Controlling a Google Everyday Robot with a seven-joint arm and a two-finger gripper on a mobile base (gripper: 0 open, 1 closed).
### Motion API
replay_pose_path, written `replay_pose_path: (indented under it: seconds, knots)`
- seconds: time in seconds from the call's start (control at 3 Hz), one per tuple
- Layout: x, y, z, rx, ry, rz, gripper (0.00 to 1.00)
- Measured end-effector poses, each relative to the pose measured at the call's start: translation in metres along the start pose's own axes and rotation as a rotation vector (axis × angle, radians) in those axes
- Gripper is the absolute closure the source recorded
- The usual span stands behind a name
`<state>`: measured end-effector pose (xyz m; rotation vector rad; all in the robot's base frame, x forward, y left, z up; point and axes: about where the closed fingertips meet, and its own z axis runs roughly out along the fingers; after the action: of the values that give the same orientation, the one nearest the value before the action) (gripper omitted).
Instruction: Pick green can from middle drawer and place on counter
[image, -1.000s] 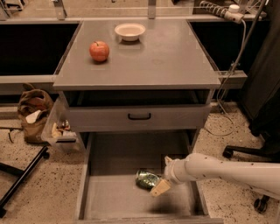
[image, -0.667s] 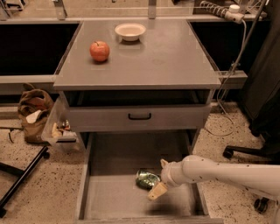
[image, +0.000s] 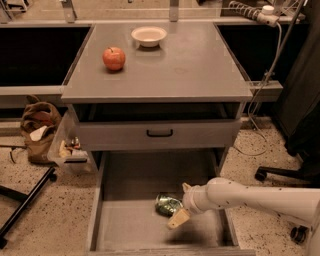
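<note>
gripper (image: 181, 203) | fingers spread, apparently gripping nothing | beside green can (image: 166, 204) | middle drawer (image: 135, 185)

Lab: hand (image: 178, 204) in drawer (image: 130, 235), power strip (image: 250, 11), office chair (image: 280, 172).

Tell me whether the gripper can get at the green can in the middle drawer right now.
Probably yes. The middle drawer stands open, nothing lies over the green can, and the gripper is right beside it, open, a finger on each side.

One high camera, fairly near, looks down and forward: worktop (image: 190, 70) fills the upper frame, pincer (image: 181, 203) sits lower centre.
</note>
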<state>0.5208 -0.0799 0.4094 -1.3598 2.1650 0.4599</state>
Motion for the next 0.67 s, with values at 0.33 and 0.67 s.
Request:
replay_pose_path:
  seconds: [0.33,0.67]
  knots:
    - [0.003,0.001,0.014,-0.025,-0.010,0.034,0.00]
    - [0.006,0.001,0.025,-0.047,-0.021,0.065,0.00]
